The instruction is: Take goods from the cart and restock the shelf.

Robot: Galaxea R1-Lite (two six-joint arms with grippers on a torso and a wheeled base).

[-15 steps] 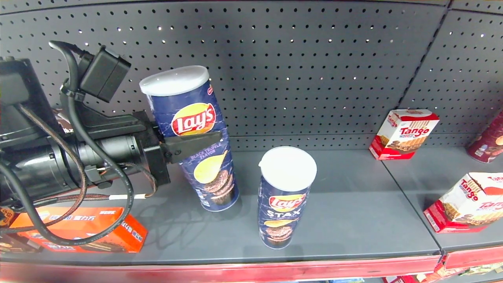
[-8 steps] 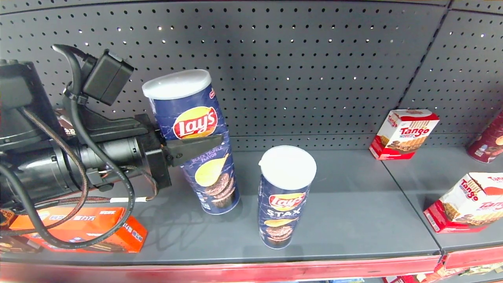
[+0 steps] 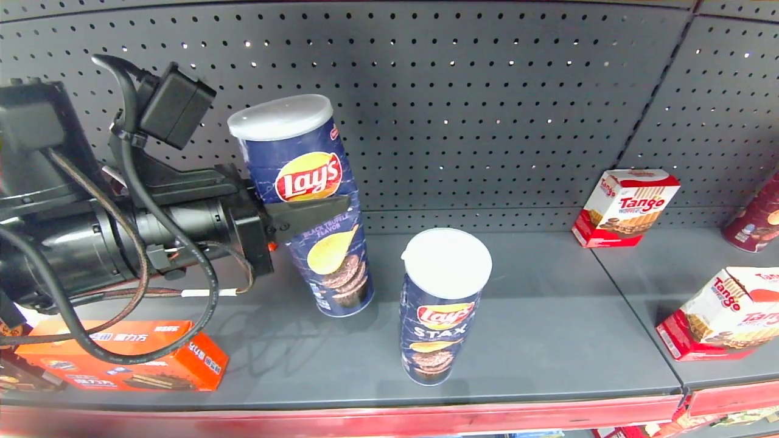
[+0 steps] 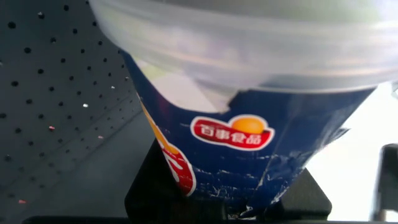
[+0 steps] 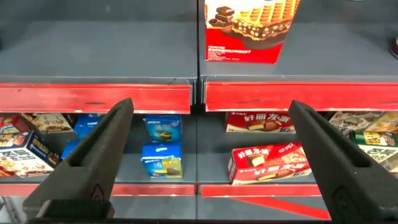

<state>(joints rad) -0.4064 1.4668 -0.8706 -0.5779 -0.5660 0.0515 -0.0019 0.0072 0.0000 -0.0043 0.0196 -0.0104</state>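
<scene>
Two chip cans mark the progress of restocking. At far left, an orange box (image 3: 122,359) is seen lying at eight o'clock of the held can (image 3: 298,176). That can is pinched at mid-height by the left end effector (image 3: 304,210) and is tilted, lid toward eleven o'clock; whether its base touches the shelf (image 3: 548,328) cannot be told. At four o'clock of it, a standing can (image 3: 441,304) is seen upright and free, and is judged already stocked. A wafer box (image 3: 630,207) is set at two o'clock of the standing can. The right end effector (image 5: 211,107) is held spread and empty. Setting down, release and further cart goods are judged outstanding.
</scene>
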